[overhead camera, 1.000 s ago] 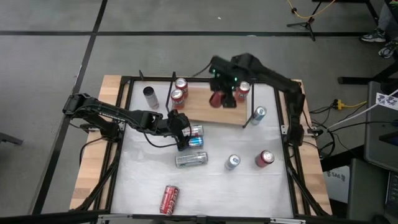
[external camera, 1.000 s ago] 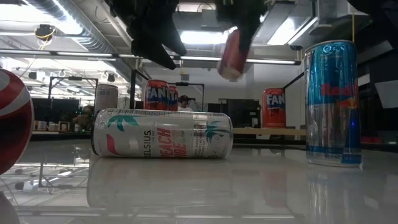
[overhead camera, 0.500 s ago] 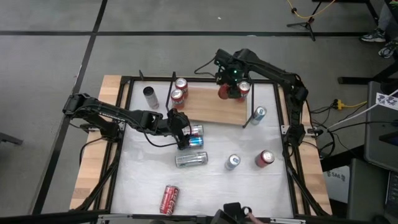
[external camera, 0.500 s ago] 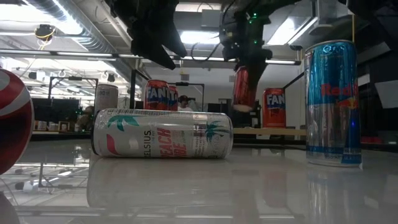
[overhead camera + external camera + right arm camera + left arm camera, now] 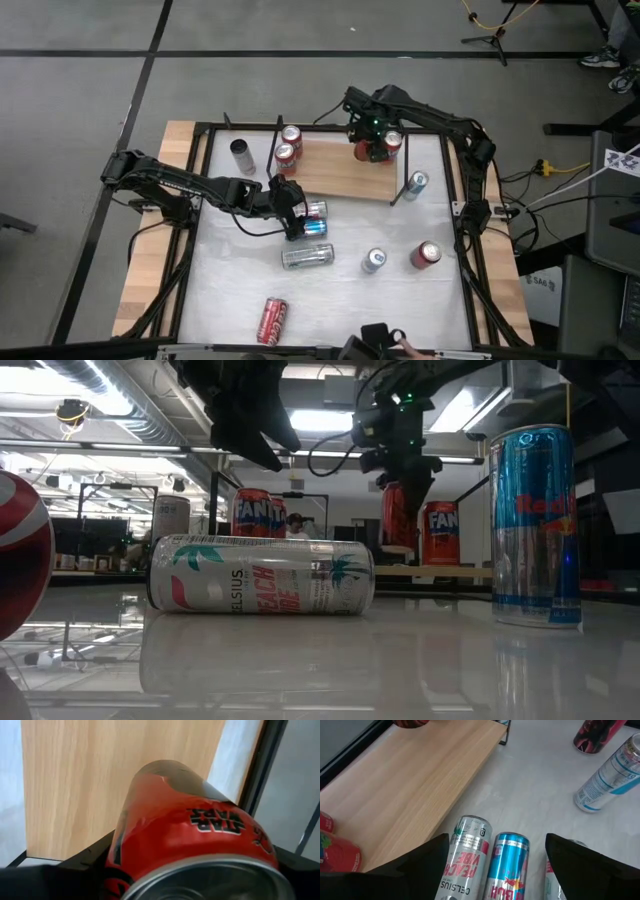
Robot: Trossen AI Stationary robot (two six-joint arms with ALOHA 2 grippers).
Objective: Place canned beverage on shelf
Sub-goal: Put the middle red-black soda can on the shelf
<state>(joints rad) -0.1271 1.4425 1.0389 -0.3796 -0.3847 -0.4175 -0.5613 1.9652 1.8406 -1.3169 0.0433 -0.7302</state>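
Observation:
The shelf (image 5: 330, 172) is a light wooden board at the table's far side. Two Fanta cans (image 5: 288, 146) stand on its left end and one Fanta can (image 5: 393, 143) on its right end. My right gripper (image 5: 371, 138) is shut on a red Star Wars can (image 5: 190, 825) over the board's right part, beside that Fanta can (image 5: 440, 532). My left gripper (image 5: 497, 847) hangs open above a lying Celsius can (image 5: 465, 852) and a lying blue can (image 5: 507, 865), just in front of the shelf. My right gripper pinches the red can's side wall (image 5: 125, 845) near its top end between its two fingers, which come from above and point down. The can (image 5: 397, 515) hangs upright below them, close over the board. Whether its base touches the board I cannot tell.
On the white tabletop lie a Celsius can (image 5: 307, 256) and a red cola can (image 5: 272, 320). A Red Bull can (image 5: 373, 260), a red can (image 5: 425, 255), a blue can (image 5: 415, 182) and a grey can (image 5: 243, 155) stand around. Black rod brackets (image 5: 400, 190) end the shelf.
My right gripper has gone down and toward the table's far right with the red can. The can, tilted and high a second ago, now hangs upright low over the shelf beside the right Fanta can. My left arm has kept still.

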